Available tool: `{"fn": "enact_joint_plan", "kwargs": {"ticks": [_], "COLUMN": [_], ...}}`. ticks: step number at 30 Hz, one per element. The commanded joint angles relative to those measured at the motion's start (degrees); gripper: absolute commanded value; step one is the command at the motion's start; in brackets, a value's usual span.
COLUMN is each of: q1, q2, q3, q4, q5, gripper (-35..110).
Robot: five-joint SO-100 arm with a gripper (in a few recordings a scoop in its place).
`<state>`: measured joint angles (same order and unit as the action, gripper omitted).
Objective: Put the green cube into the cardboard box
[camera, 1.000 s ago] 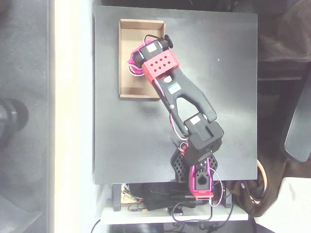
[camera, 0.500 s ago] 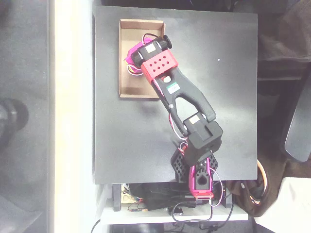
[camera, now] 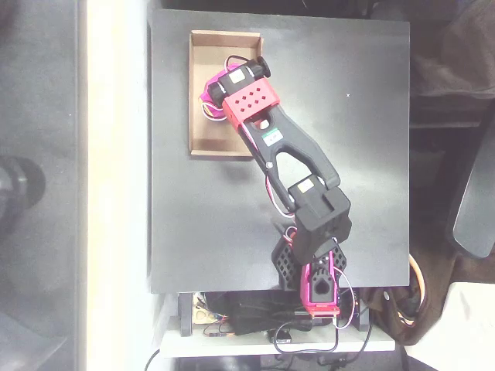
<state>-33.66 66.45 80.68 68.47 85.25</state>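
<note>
One arm reaches from the near edge of the black counter (camera: 371,154) toward its far left corner, where the cardboard box (camera: 203,131) lies lengthwise along the left edge in the overhead view. Its magenta end effector (camera: 207,94) hangs over the box's interior, mostly hidden beneath the red wrist block (camera: 249,102), so whether it is clenched or released cannot be told. Green cube not made out; it may sit under the wrist, but nothing confirms that.
</note>
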Motion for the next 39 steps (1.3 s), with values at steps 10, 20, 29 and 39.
{"fn": "enact_joint_plan", "kwargs": {"ticks": [10, 20, 29, 39], "q1": [-0.7, -0.7, 0.0, 0.97], "q2": [1.41, 2.11, 6.24, 18.98], "q3": [-0.7, -0.09, -0.7, -0.79], "q4": [0.09, -0.09, -0.18, -0.26], "q5": [0.26, 0.26, 0.35, 0.35], "gripper": [22, 27, 27, 27]}}
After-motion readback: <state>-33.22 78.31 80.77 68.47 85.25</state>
